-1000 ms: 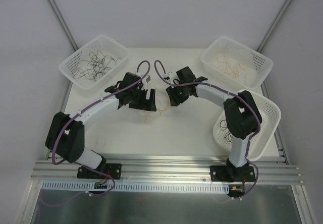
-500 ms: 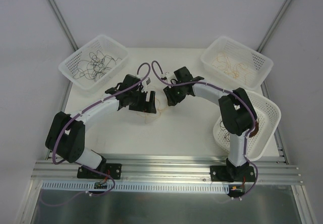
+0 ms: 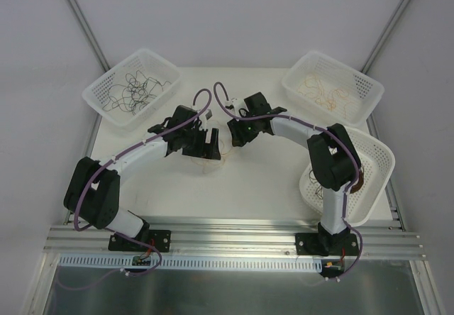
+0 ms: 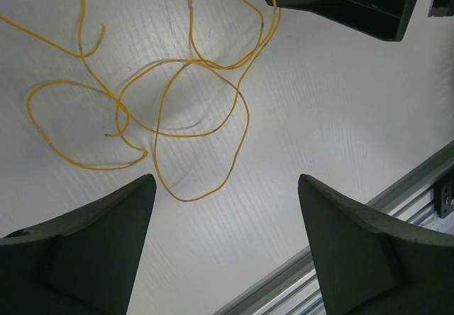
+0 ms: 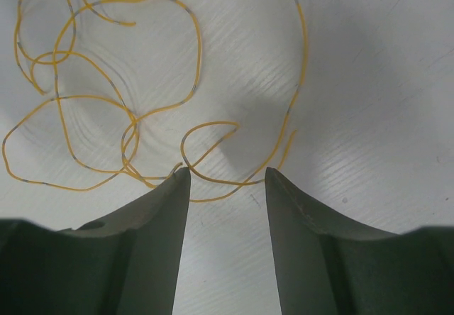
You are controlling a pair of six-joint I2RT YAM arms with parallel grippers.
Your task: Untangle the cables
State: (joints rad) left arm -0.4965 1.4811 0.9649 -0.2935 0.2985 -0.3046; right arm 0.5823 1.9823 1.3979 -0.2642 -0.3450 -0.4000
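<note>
A tangle of thin yellow cables (image 3: 222, 150) lies on the white table between my two grippers. In the left wrist view the loops (image 4: 195, 62) spread ahead of my left gripper (image 4: 225, 179), which is wide open and empty above the table. My right gripper's dark fingers (image 4: 340, 3) show at that view's top right. In the right wrist view the yellow loops (image 5: 131, 127) lie ahead and to the left. One strand runs across the gap at the tips of my right gripper (image 5: 227, 172), which is open. From above, the left gripper (image 3: 206, 145) and the right gripper (image 3: 237, 132) face each other.
A white basket (image 3: 99, 95) at the back left holds black wires (image 3: 136, 88). A white basket (image 3: 365, 81) at the back right holds yellow-tan wires (image 3: 323, 91). A third white basket (image 3: 379, 162) stands at the right edge beside the right arm. An aluminium rail (image 4: 418, 180) runs along the table's edge.
My right gripper has moved a little to the left, closer over the yellow cables. My left gripper has shifted only slightly.
</note>
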